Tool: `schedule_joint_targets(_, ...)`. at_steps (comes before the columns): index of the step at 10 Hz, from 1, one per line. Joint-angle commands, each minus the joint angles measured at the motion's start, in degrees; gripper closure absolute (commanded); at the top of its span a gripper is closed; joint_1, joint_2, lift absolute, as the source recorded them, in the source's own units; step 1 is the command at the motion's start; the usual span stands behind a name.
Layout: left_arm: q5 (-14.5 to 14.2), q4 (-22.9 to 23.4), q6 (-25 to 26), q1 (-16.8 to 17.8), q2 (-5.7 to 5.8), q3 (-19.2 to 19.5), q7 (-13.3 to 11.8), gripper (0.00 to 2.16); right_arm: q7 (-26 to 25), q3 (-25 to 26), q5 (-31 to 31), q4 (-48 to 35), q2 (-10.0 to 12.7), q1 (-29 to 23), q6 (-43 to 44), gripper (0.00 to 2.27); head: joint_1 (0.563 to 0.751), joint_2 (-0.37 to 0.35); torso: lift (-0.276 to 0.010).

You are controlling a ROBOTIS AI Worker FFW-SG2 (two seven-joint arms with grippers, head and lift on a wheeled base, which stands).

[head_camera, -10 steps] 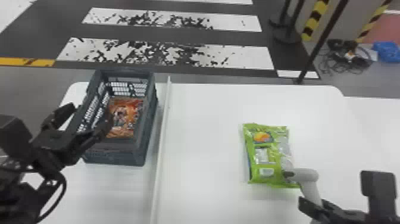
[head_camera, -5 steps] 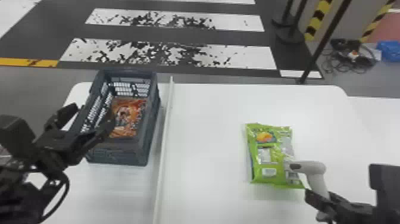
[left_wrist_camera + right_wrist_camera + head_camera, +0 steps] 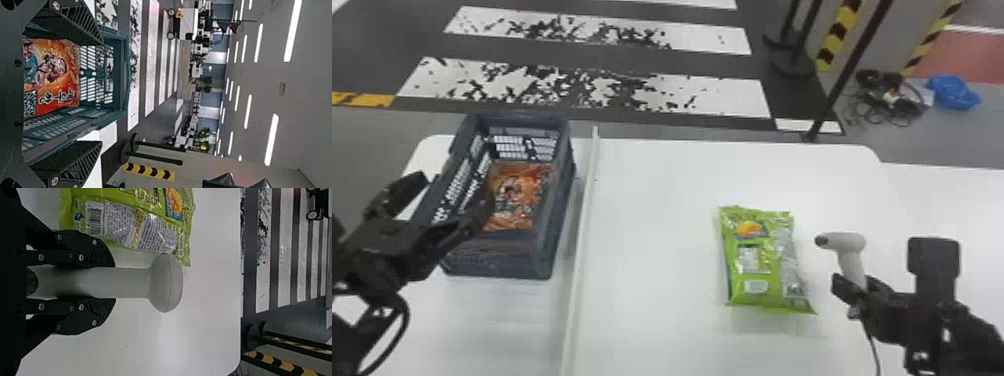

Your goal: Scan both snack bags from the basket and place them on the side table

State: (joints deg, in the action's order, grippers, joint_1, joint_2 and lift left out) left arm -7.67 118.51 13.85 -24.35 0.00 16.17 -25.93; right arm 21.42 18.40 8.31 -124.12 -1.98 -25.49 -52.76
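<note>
"Two snack bags to enter. First?"

"One green plastic snack bag (image 3: 762, 262), glossy, with pale printed panels and an orange picture. Lying flat on the white table (image 3: 657, 225), right of the long, narrow white strip (image 3: 585, 200). Barcode (image 3: 94, 218) facing up, seen by the right wrist camera."

"Second?"

"One orange-and-red snack bag (image 3: 517, 195) with a printed figure. Location: inside the dark grey-blue plastic basket (image 3: 492, 260) with slotted walls, left of the strip."

"Grippers?"

"Two, black. Left gripper (image 3: 454, 192): open, its fingers spread well apart with nothing between them; set at the basket's left side in the head view. Right gripper (image 3: 857, 290): closed on the handle of one pale grey scanner (image 3: 849, 242) with a rounded head, a finger against either side."

"Scanner's position?"

"Right of the green bag, a gap between them in the head view. Handle down, head up. One dark cable (image 3: 872, 352) hangs below."

"Surroundings?"

"One floor with black and white stripes (image 3: 592, 85), beyond the table. One crumpled blue item (image 3: 953, 92), on the floor, far right."
</note>
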Motion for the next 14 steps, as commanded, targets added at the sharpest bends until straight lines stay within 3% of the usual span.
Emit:
schedule_joint_targets(1, -0.1, 0.0, 0.0, 0.0, -0.15, 0.0, 0.0, 0.1, -1.5, -1.6, 3.2, 5.7, -1.4, 2.7, 5.3, 2.26, 0.695, -0.115, -0.075)
schedule_joint_targets(7, -0.2, 0.1, 0.0, -0.2, -0.15, 0.4, 0.0, 0.1, -5.4, -4.0, 8.0, 25.4, -4.4, 14.9, 12.7, 2.26, 0.695, -0.149, -0.075)
schedule_joint_targets(11, -0.2, 0.1, 0.0, -0.3, -0.15, 0.5, -0.1, 0.1, -6.1, -4.2, 9.2, 31.9, -5.4, 18.4, 14.1, 2.25, 0.695, -0.167, -0.075)
schedule_joint_targets(13, -0.2, 0.2, 0.0, -0.3, -0.15, 0.5, -0.1, 0.1, -6.7, -4.3, 8.7, 32.4, -5.4, 18.5, 14.3, 1.8, 0.695, -0.171, -0.075)
schedule_joint_targets(14, -0.2, 0.3, 0.0, -0.4, -0.15, 0.5, -0.1, 0.1, -6.7, -4.3, 8.4, 32.4, -5.4, 18.4, 14.3, 1.21, 0.695, -0.171, -0.075)
